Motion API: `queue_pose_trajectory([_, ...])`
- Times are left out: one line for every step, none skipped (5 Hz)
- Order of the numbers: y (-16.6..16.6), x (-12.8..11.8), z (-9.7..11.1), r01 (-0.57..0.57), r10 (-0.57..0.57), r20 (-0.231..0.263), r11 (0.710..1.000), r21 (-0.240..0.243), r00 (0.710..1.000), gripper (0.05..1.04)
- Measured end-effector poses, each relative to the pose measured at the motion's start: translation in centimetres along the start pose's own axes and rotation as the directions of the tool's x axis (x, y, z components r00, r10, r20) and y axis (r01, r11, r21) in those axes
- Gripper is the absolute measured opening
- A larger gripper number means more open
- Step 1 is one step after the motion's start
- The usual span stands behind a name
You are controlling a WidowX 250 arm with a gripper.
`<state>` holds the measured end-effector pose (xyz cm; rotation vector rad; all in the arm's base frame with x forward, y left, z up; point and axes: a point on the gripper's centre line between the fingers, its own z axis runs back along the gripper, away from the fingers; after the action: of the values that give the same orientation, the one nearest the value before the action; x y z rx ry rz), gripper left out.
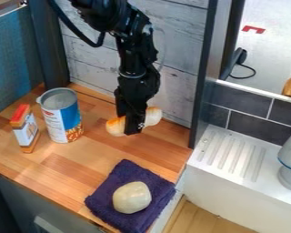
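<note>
The gripper (pixel 134 129) hangs over the back of the wooden counter, pointing down. It is shut on an elongated white and orange-brown roll (pixel 116 126), whose two ends stick out left and right of the fingers. To its left stand an open-topped can (pixel 63 119) with a blue and white label and a small orange and white box (pixel 25 129), both upright. At the counter's front right, a pale rounded lump (pixel 131 197) rests on a folded dark purple cloth (pixel 114 183).
The wooden counter (pixel 69 168) ends at a dark post (pixel 203 86) on the right. Beyond it is a white ridged drainboard (pixel 230 152) with a pale vessel (pixel 290 161). A grey plank wall (pixel 87 59) stands behind, a blue panel (pixel 14 59) at left.
</note>
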<state>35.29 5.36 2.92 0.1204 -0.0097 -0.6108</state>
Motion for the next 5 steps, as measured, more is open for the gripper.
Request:
queue_pose_trajectory([0.3, 0.0, -0.8, 0.119, -0.119, -0.01, 0.993, 0.008, 0.993, 0.738])
queue_pose_trajectory([0.6, 0.3, -2.0, 0.172, -0.172, -0.005, 0.985, 0.033, 0.985, 0.738])
queue_pose_trajectory([1.0, 0.4, -3.3, 0.197, -0.197, -0.006, 0.978, 0.064, 0.98, 0.738])
queue_pose_trajectory([1.2, 0.5, -4.4, 0.19, -0.19, -0.01, 0.978, 0.081, 0.982, 0.738])
queue_pose_trajectory([1.1, 0.6, -5.4, 0.172, -0.173, 0.002, 0.981, 0.092, 0.985, 0.814])
